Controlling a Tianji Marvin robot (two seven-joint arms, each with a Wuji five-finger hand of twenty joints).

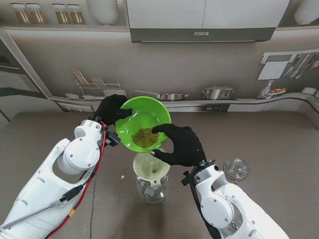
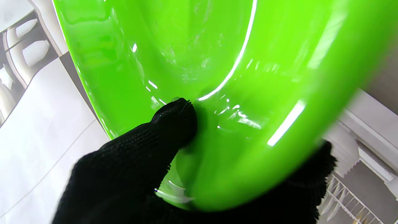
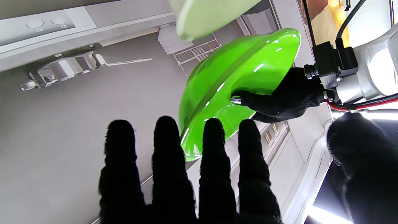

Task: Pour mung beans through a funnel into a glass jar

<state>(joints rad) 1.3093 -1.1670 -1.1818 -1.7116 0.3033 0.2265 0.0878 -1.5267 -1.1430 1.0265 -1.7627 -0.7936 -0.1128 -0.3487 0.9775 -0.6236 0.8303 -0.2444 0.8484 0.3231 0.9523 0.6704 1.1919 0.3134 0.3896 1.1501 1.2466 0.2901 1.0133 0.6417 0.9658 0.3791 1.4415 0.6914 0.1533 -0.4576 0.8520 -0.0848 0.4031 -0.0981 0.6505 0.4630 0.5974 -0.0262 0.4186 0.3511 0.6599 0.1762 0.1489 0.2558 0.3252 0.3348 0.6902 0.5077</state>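
Grey kitchen-backdrop table [image 1: 279,139]: left hand [image 1: 112,108] grips a tilted green bowl [image 1: 144,115] of mung beans [image 1: 145,137] above the funnel [image 1: 149,167] seated in the glass jar [image 1: 152,190]. Right hand [image 1: 180,145], fingers spread and holding nothing, hovers at the bowl's rim. Tipping slowly should keep beans over the funnel's mouth.

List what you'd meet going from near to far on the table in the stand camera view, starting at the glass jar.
Clear glass jar → pale cream funnel sitting in it → mung beans → tilted bright green bowl held by the left hand.
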